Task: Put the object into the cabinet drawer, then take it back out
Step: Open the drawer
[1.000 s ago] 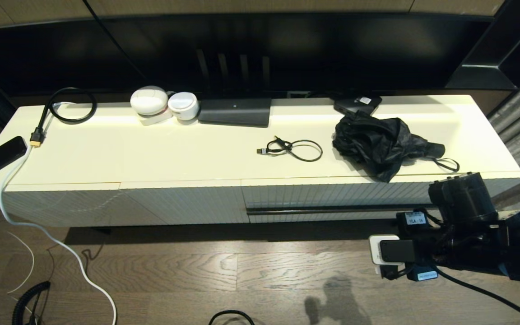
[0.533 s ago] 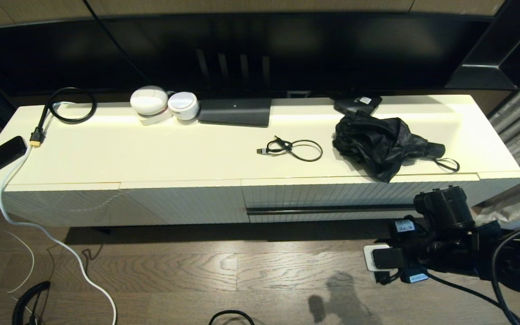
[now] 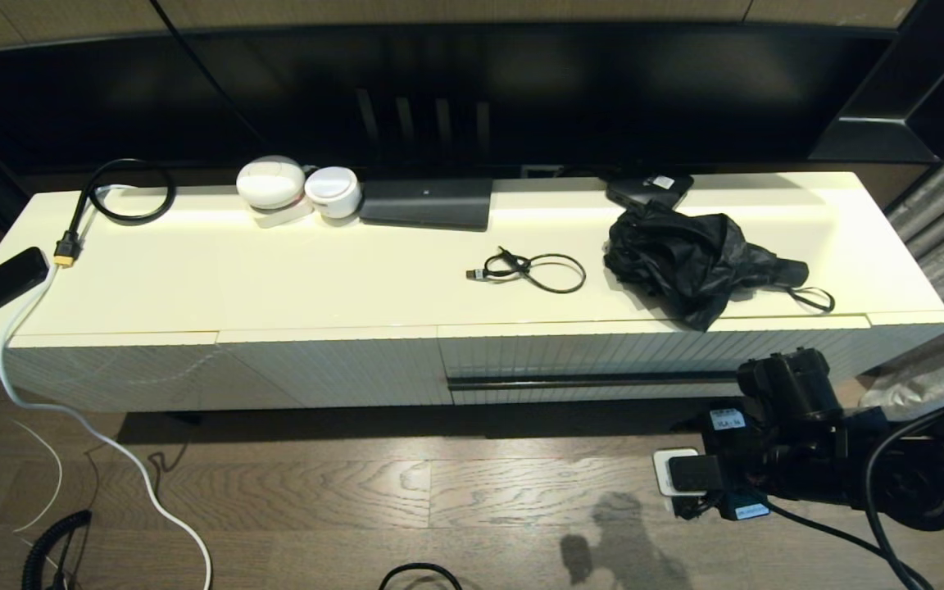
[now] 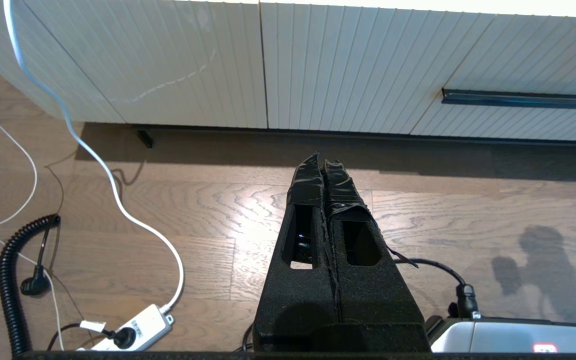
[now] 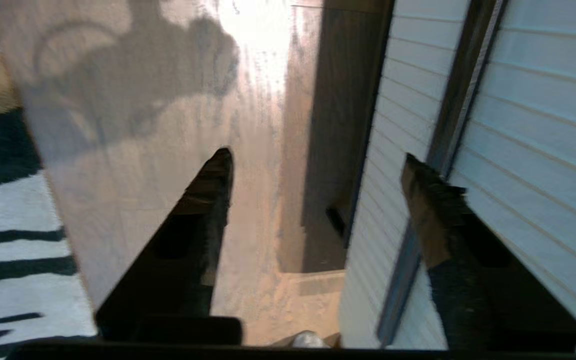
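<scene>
Drawer (image 3: 587, 360) shut, beside spread right gripper (image 5: 318, 170).

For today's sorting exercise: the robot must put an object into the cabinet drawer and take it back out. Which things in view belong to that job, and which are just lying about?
Belongs to the job:
- cabinet drawer, shut, with black handle strip
- right gripper, open beside the handle
- folded black umbrella, probably the object

Just lying about:
- small black cable
- white round devices
- black box
- white cord
- left gripper, shut, parked
</scene>
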